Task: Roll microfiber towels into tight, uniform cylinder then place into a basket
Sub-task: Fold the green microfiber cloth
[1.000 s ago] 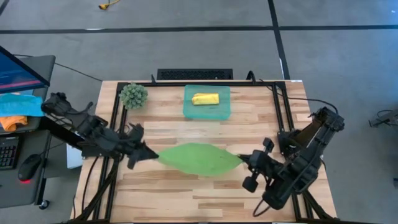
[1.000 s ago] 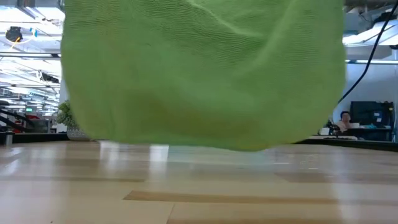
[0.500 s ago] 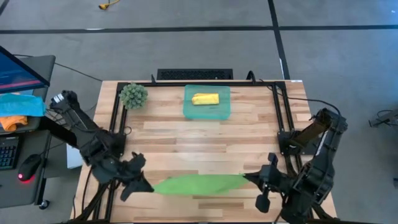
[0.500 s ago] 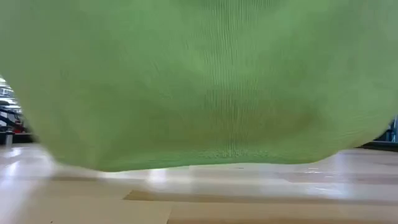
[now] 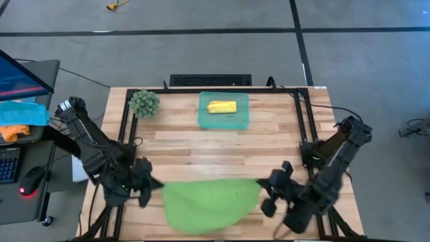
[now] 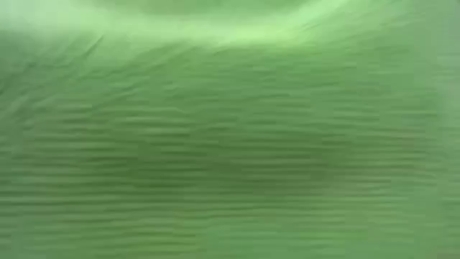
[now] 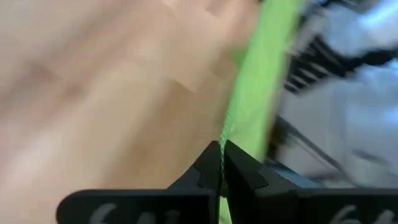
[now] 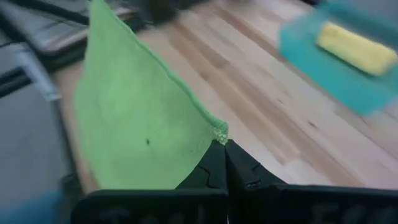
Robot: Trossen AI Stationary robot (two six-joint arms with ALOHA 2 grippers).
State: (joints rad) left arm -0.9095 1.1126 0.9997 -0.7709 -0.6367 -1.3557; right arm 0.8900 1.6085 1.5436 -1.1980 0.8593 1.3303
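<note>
Pinching with our left gripper (image 5: 153,185), we clamp 1 corner of the soft light green microfiber towel (image 5: 209,204), and our right gripper (image 5: 263,191) pinches the opposite corner, fingers pressed together on the hem in both wrist views. Between the 2 grippers the cloth spreads as a broad, rounded sheet over the near edge of the pale wooden plank table (image 5: 269,141), its lower edge curving out over the boards. Its weave is fine and ribbed, filling the whole low view with blurred green. At the right wrist the held corner (image 8: 219,132) comes to a sharp point with a stitched edge.

At the far side of the table sits the shallow rectangular translucent teal plastic basket (image 5: 205,119), and inside it lies the bright yellow towel (image 5: 222,107), rolled into a short cylinder. A small green potted plant rests to the basket's left, well apart.
</note>
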